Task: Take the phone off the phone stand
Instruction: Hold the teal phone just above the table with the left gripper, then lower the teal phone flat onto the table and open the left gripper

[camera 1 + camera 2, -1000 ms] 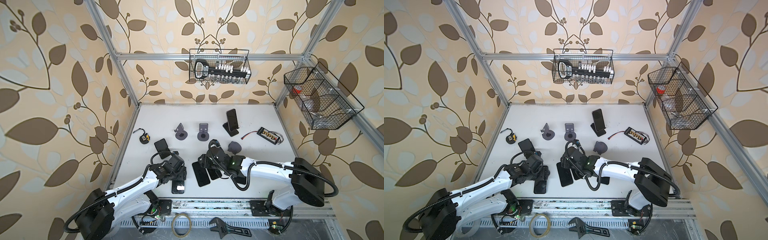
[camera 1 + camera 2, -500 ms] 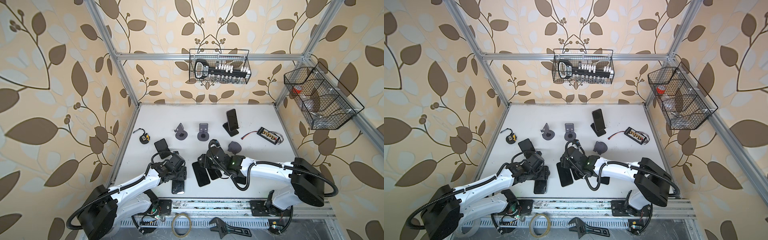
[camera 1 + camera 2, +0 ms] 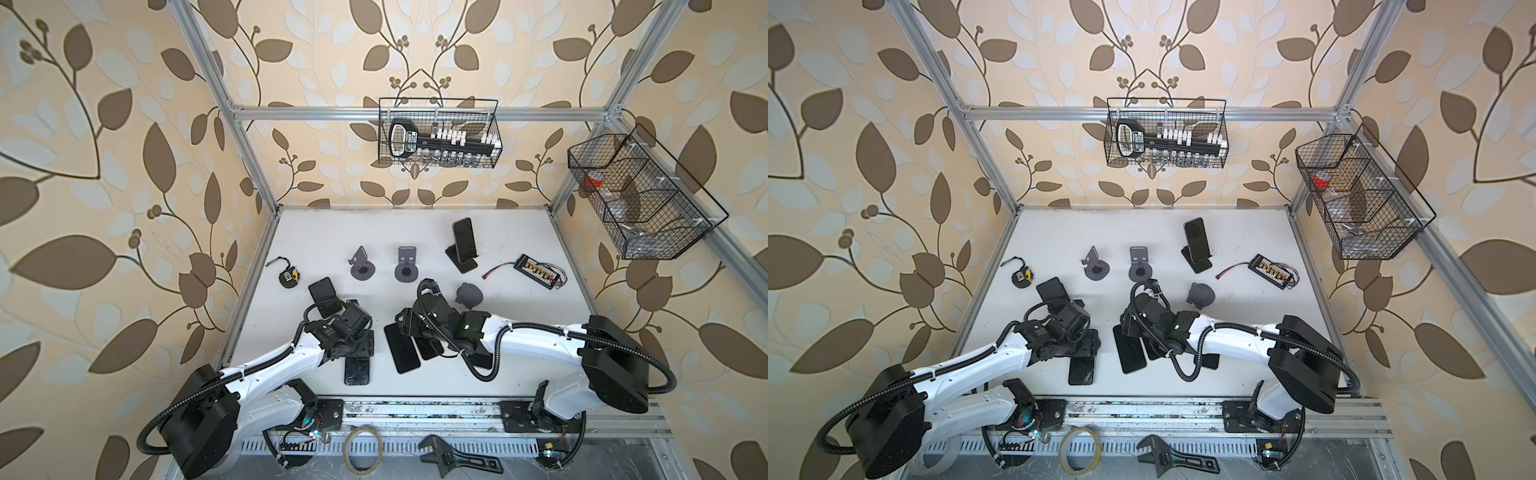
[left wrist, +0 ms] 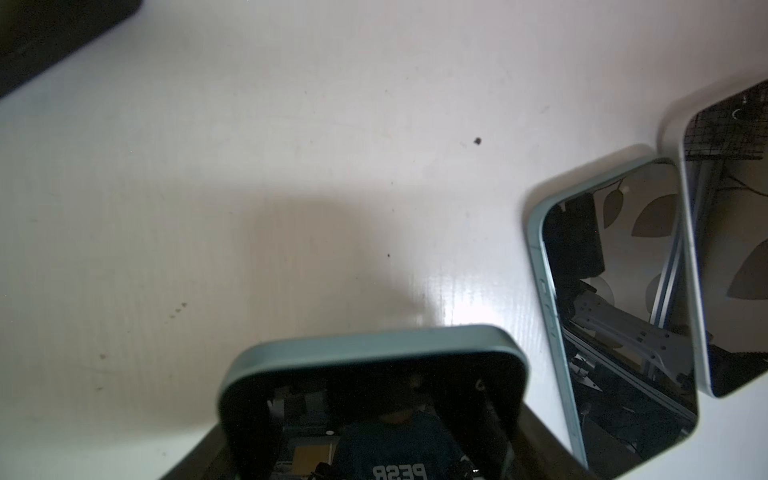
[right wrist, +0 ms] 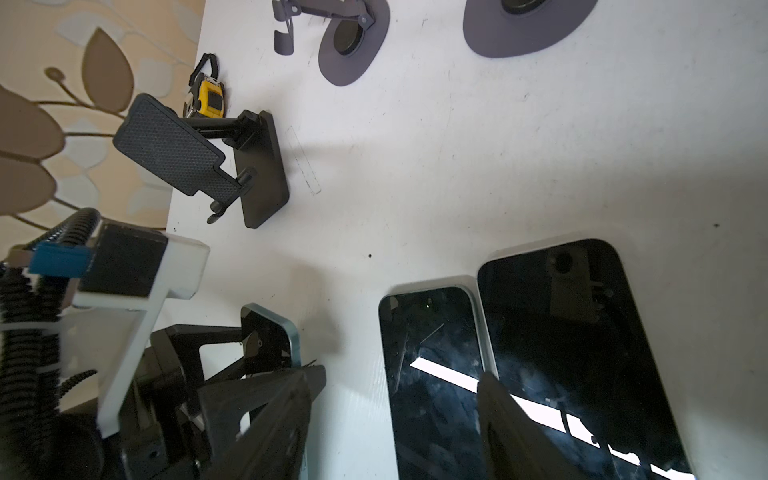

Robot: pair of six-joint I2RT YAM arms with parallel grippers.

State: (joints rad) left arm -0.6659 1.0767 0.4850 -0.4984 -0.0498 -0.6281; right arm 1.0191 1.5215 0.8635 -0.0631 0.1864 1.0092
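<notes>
My left gripper is shut across a dark phone with a teal rim, low at the table's front. I cannot tell whether the phone rests on the table. Its black phone stand stands empty just behind, also in the right wrist view. A second phone leans on another black stand at the back. My right gripper is open, its fingers hovering over a phone lying flat.
Beside that flat phone lies another; both show in a top view. Three empty grey stands, a yellow tape measure and a charger board sit further back.
The left arm has shifted very slightly with the phone still in its grip. The right arm and the flat phones stay where they were.
</notes>
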